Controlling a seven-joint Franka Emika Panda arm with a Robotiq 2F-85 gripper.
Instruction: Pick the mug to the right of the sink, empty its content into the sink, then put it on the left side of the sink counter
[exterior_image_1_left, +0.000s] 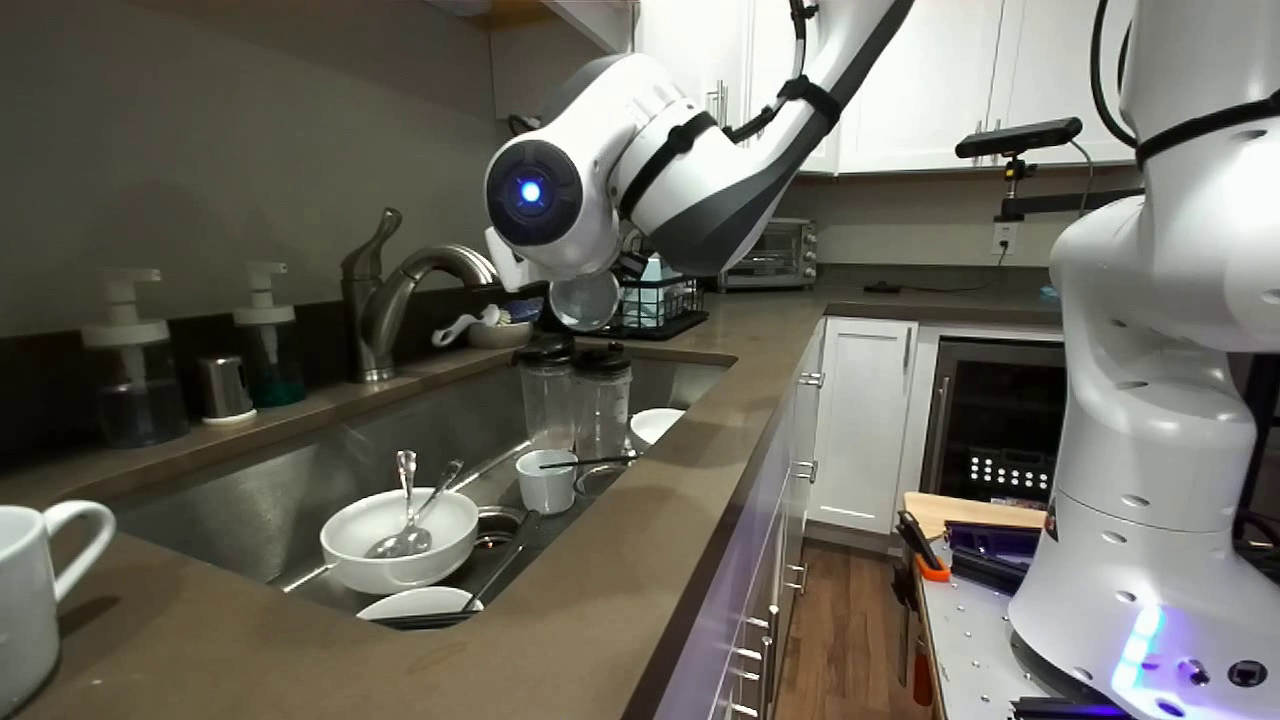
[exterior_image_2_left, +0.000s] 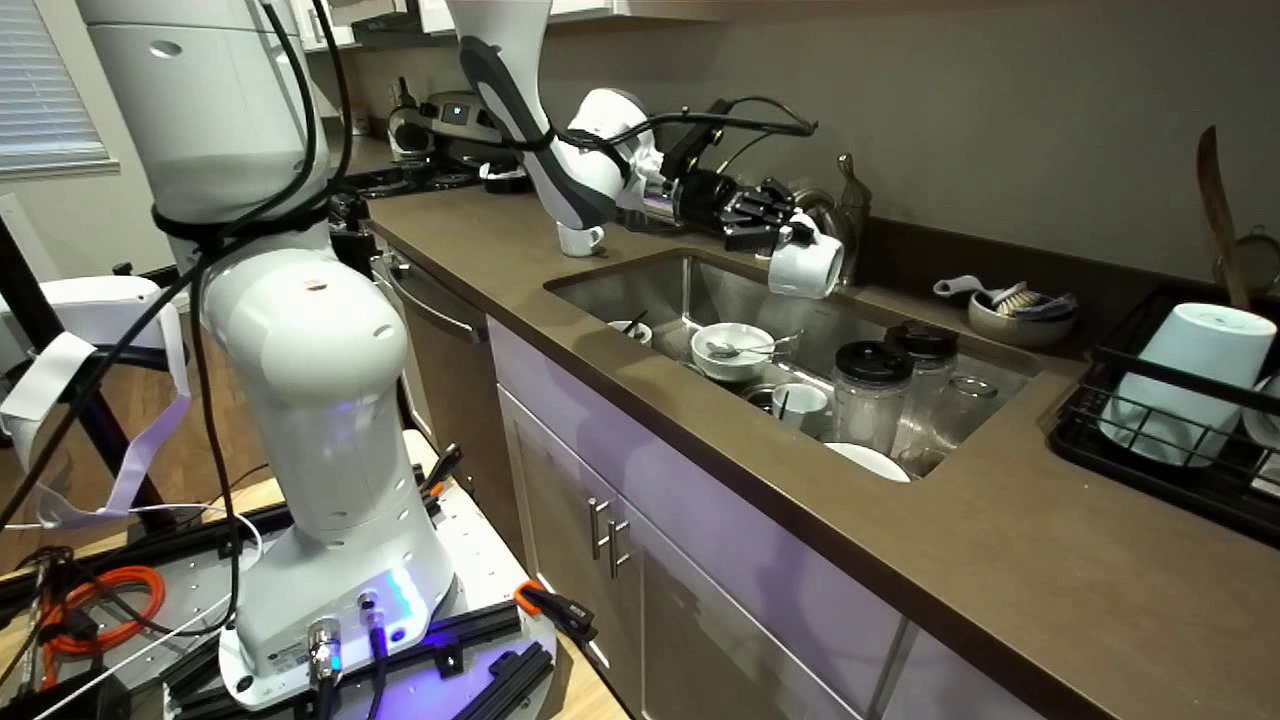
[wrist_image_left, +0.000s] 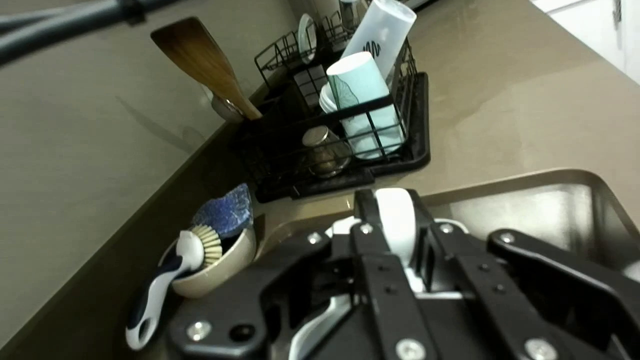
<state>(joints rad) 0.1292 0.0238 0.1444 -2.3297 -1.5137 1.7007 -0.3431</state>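
Observation:
The white mug (exterior_image_2_left: 805, 265) hangs tilted on its side above the sink (exterior_image_2_left: 660, 290), near the faucet (exterior_image_2_left: 850, 215). My gripper (exterior_image_2_left: 790, 230) is shut on its handle. From the wrist view, the pale handle (wrist_image_left: 397, 220) sits pinched between the black fingers, while most of the mug body is hidden behind them. Whether anything is inside the mug cannot be seen. In an exterior view the arm's wrist (exterior_image_1_left: 560, 190) blocks the gripper. The brown sink counter (exterior_image_1_left: 650, 560) surrounds the basin. Another white mug (exterior_image_1_left: 25, 600) stands upright on it beside the sink.
Inside the sink are a bowl with spoons (exterior_image_1_left: 400, 540), a small white cup (exterior_image_1_left: 546, 482) and jars with black lids (exterior_image_2_left: 872, 395). Behind it stand soap dispensers (exterior_image_1_left: 130, 380). A brush bowl (wrist_image_left: 215, 265) and black dish rack (wrist_image_left: 420, 130) stand beyond.

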